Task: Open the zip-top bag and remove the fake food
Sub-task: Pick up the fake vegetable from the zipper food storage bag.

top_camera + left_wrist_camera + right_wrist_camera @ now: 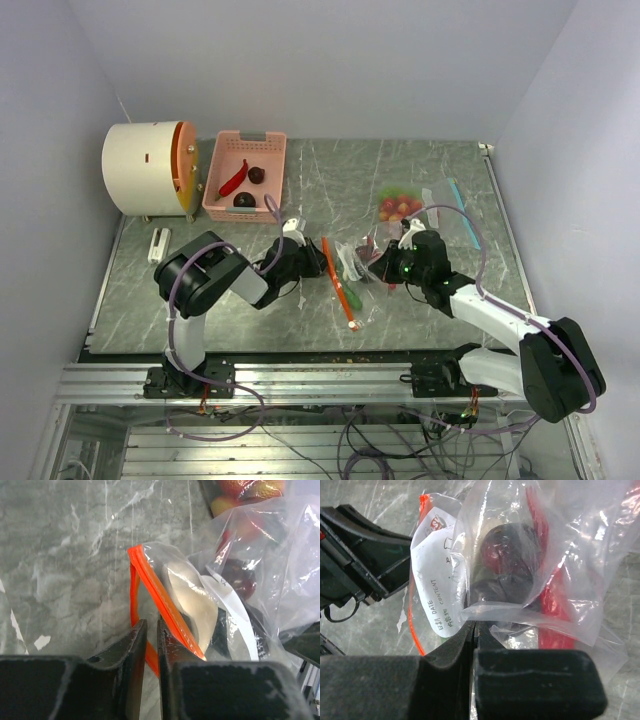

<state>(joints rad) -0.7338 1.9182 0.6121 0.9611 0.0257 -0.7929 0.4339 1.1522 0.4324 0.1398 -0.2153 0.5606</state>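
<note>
A clear zip-top bag [356, 262] with an orange zip strip [338, 282] lies mid-table between my two grippers. My left gripper [312, 262] is slightly open at one side of the orange zip strip [161, 602] at the bag's mouth; in the left wrist view that strip shows between its jaws [151, 626]. My right gripper [384, 264] is shut on the bag's clear plastic [520, 612], as the right wrist view [472, 626] shows. Inside the bag are fake food pieces: a dark purple-red ball [507, 547] and a red piece [552, 605]. A white label [437, 580] is on the bag.
A second clear bag of red and orange toy fruit [398, 206] lies behind my right gripper, with a blue zip strip at its mouth. A pink basket [228, 148] holding a red chili and dark pieces stands back left, beside a white drum [140, 168].
</note>
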